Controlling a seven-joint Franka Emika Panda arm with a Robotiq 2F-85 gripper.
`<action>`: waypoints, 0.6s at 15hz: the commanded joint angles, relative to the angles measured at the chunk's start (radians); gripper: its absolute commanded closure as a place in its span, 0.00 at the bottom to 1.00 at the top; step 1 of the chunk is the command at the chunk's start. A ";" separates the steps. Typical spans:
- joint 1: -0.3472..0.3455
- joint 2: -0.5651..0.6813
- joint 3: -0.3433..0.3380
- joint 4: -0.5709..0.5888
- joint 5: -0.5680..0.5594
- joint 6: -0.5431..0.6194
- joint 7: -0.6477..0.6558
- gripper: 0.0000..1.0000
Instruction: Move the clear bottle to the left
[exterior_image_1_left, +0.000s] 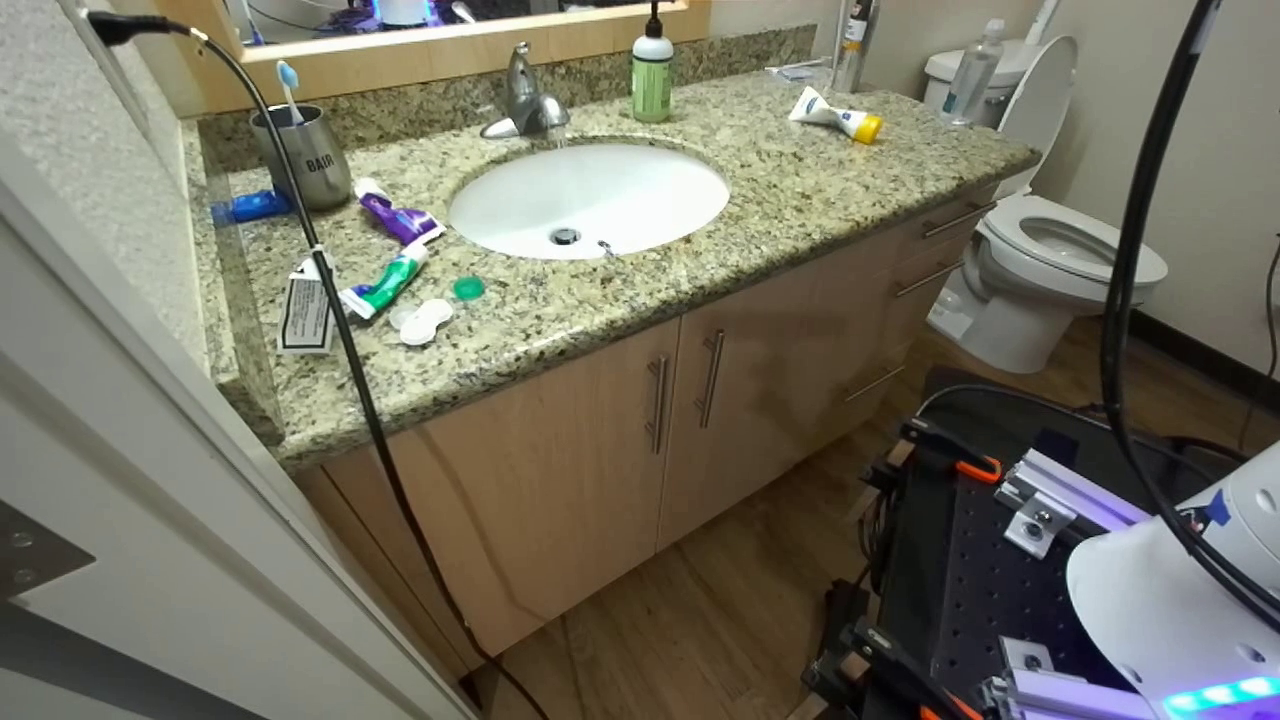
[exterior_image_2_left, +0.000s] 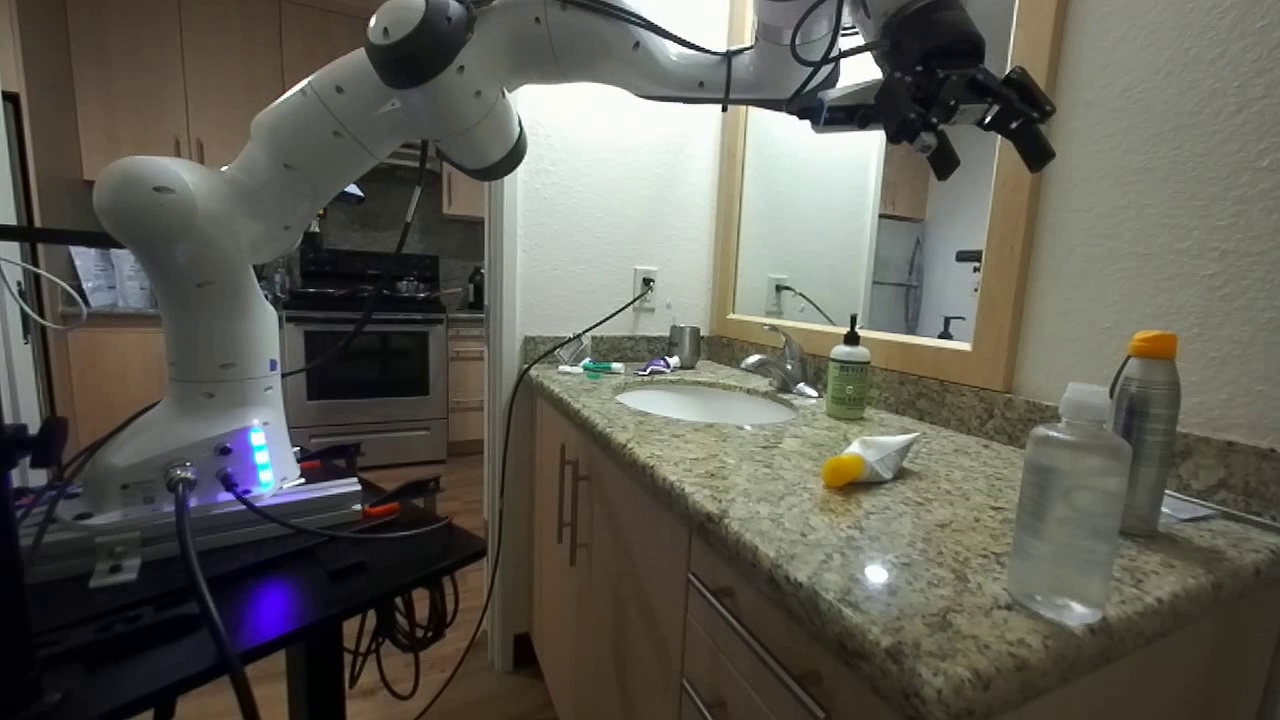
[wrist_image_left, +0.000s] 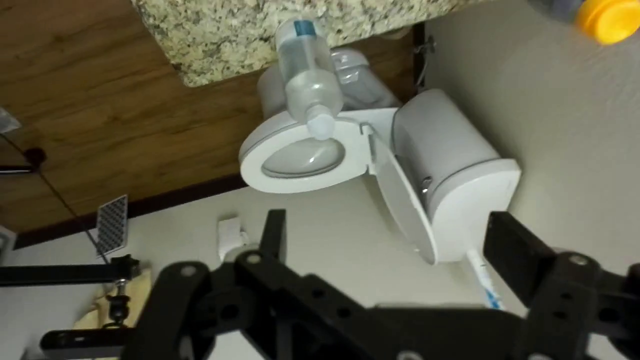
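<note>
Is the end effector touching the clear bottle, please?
Apart: in an exterior view, wall shows plainly between the end effector and the clear bottle standing below.

Green pump bottle near the sink, 1 toothbrush in a metal cup

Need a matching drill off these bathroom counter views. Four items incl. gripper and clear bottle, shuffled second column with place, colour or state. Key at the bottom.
Column one
1. clear bottle
2. gripper
3. metal cup
4. pump bottle

Column two
A. with a toothbrush in it
B. green, next to the faucet
C. upright at the end of the counter
D. open, holding nothing

Pairs: 1-C, 2-D, 3-A, 4-B
</note>
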 joint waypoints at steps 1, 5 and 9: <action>-0.081 0.113 -0.018 0.148 -0.019 -0.108 0.098 0.00; -0.137 0.150 0.093 0.163 -0.078 -0.257 0.082 0.00; -0.115 0.139 0.075 0.105 -0.061 -0.222 0.096 0.00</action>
